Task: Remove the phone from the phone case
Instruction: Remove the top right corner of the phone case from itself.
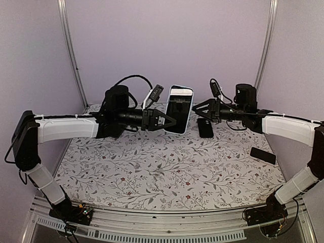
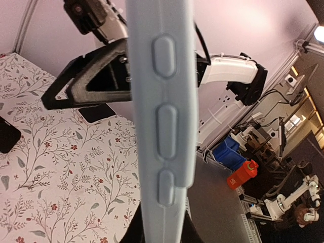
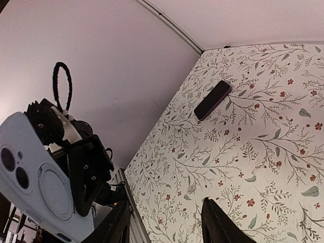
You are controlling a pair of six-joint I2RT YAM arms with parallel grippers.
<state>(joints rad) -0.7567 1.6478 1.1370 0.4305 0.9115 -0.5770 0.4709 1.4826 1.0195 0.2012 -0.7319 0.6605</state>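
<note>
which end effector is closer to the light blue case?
Left. The left end effector is shut on the case, holding it upright in the air; the right end effector is open beside its opposite edge, not gripping it.

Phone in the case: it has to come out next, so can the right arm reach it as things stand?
Probably yes: the right pincer is open beside the phone, nothing between them, and the left pincer holds the case up.
</note>
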